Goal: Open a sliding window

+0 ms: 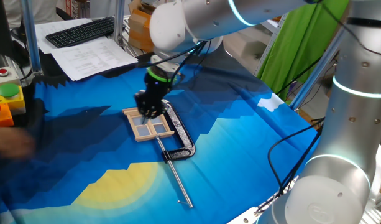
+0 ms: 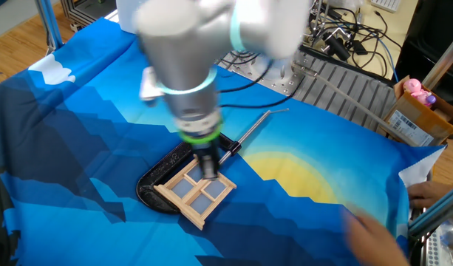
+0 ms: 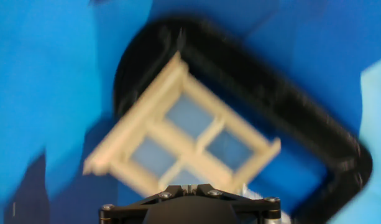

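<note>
Sliding window [image 1: 148,124] lies flat on the blue cloth [image 1: 240,137], pale wood frame with four panes, sitting inside the jaw of a black metal clamp [image 1: 181,138] whose silver rod [image 1: 178,180] runs out across the cloth. Gripper [image 1: 148,112] is right above the window, pointing steeply down, fingers clenched with nothing between them. Can't tell if the tips touch the frame. Hand view is blurred; window [image 3: 184,134] fills it, clamp [image 3: 271,99] arcing around it

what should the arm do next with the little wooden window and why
Probably lower the closed fingers back onto the sliding window and push a crossbar sideways. The fingers sit over the pale frame, which the black clamp curves around, and blur hides whether the pane has slid at all.
</note>
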Controlling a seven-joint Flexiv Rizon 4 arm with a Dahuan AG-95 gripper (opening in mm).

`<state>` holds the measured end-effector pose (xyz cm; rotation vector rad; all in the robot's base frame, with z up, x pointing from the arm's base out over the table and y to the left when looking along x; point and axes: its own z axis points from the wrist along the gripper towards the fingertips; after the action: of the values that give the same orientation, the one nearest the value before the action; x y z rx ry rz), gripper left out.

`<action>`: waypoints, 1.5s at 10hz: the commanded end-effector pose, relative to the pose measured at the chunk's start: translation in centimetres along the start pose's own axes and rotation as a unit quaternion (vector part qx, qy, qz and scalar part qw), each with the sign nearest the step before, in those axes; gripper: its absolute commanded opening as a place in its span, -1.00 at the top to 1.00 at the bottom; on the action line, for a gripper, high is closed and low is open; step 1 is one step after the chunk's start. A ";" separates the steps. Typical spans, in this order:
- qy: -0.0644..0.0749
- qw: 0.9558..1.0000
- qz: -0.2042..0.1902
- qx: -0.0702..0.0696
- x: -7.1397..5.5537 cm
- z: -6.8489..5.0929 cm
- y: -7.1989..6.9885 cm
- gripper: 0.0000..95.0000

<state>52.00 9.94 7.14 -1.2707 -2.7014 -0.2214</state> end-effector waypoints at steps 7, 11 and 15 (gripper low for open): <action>-0.016 0.992 -0.118 0.038 -1.7 1.0 1.8 1.00; -0.018 0.988 -0.143 0.047 -3.1 1.6 1.8 1.00; -0.023 0.987 -0.150 0.051 -4.3 2.7 1.5 1.00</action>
<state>55.91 8.31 3.65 -0.8452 -2.8881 -0.0849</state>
